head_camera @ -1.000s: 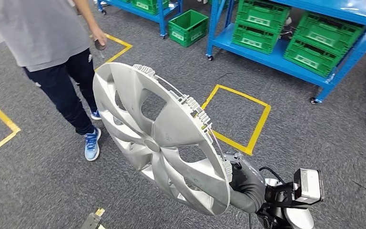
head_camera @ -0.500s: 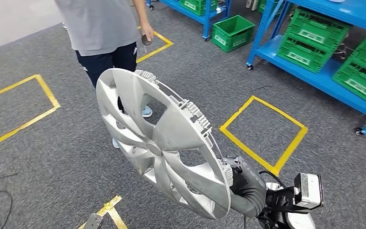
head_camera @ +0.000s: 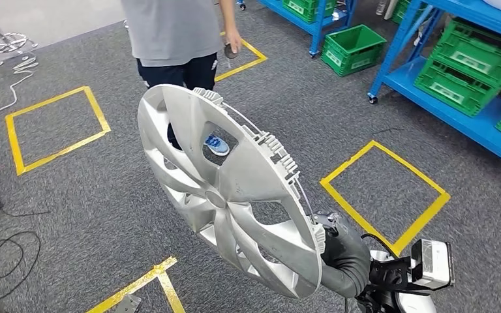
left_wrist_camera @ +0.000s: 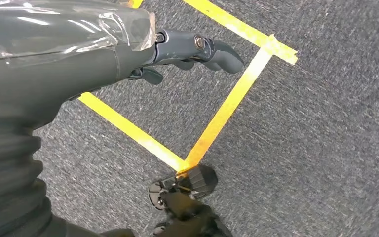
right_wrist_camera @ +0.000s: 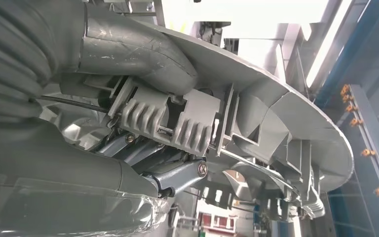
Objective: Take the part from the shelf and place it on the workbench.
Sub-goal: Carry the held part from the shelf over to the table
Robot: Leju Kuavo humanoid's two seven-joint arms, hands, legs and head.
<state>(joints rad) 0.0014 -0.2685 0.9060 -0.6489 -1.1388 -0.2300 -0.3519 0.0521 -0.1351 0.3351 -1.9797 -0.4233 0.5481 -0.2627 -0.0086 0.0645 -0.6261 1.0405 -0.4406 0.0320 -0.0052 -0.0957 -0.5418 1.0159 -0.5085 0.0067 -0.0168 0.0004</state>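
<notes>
Head view, left to right: yellow tape squares (head_camera: 55,130) mark the grey carpet, a person (head_camera: 176,39) stands beyond, and the silver wheel cover (head_camera: 228,192) hangs tilted on edge above the floor, off the blue shelf (head_camera: 476,124) at far right. The left robot hand (left_wrist_camera: 187,54) hangs over the carpet, fingers loosely curled on nothing. The right robot hand (right_wrist_camera: 143,113) grips the cover's lower rim, thumb on the inner side and fingers (right_wrist_camera: 172,175) behind the ribbed clips. The cover looks like light, stiff plastic, broad and prone to swing; its clips and wire ring seem fragile, so the solid rim is the better hold.
</notes>
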